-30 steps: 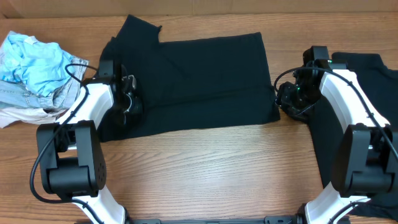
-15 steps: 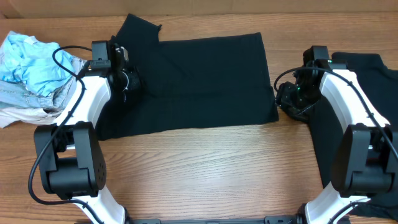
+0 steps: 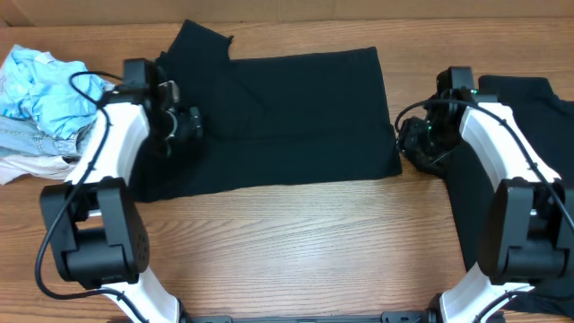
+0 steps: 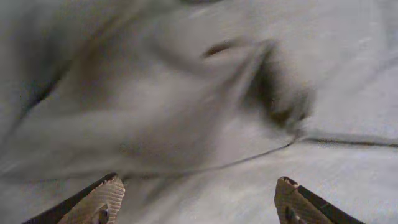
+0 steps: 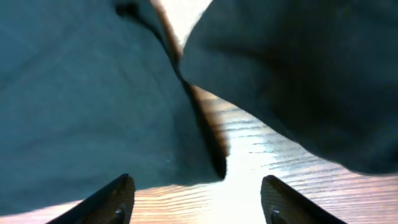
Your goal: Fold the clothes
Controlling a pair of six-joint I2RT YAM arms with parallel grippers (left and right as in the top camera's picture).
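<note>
A black T-shirt (image 3: 287, 117) lies partly folded across the middle of the table, with one sleeve sticking out at the far left. My left gripper (image 3: 186, 126) hovers over its left part. In the left wrist view that gripper (image 4: 199, 200) is open, with only blurred fabric (image 4: 186, 112) below and nothing between the fingers. My right gripper (image 3: 414, 145) is at the shirt's near right corner. It is open (image 5: 199, 200) above bare wood, with the shirt's corner (image 5: 81, 93) just ahead. A second black T-shirt (image 3: 529, 135) lies at the right, and its edge (image 5: 298, 74) shows in the right wrist view.
A heap of light-blue and denim clothes (image 3: 49, 99) sits at the far left of the wooden table (image 3: 305, 242). A strip of bare wood (image 5: 249, 143) separates the two black shirts. The back edge of the table runs just behind the shirt.
My left gripper has opened, let go of the shirt's left side and moved a little toward the far edge. The right gripper stayed put and opened slightly wider.
</note>
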